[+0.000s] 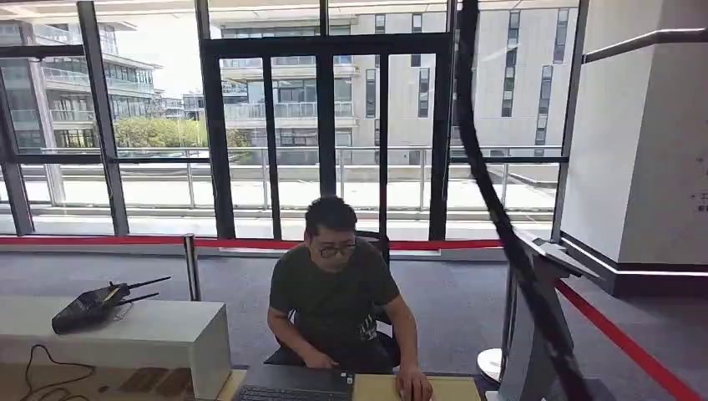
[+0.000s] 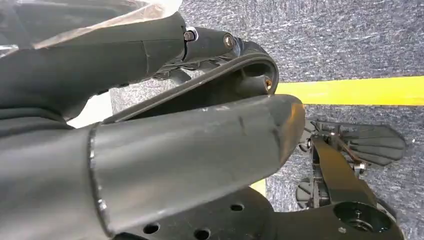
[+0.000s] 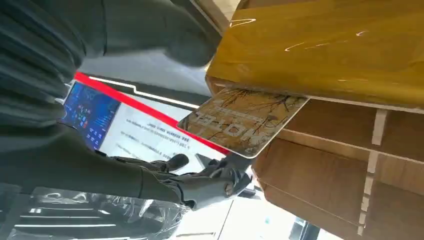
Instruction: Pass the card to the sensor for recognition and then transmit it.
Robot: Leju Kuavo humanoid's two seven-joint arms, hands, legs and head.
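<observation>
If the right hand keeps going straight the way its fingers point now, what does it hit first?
Most likely the wooden desk. The right hand is open around the card, which sticks out from under the yellow-brown top; the shelved front lies just beyond the fingertips, though depth is unclear.
</observation>
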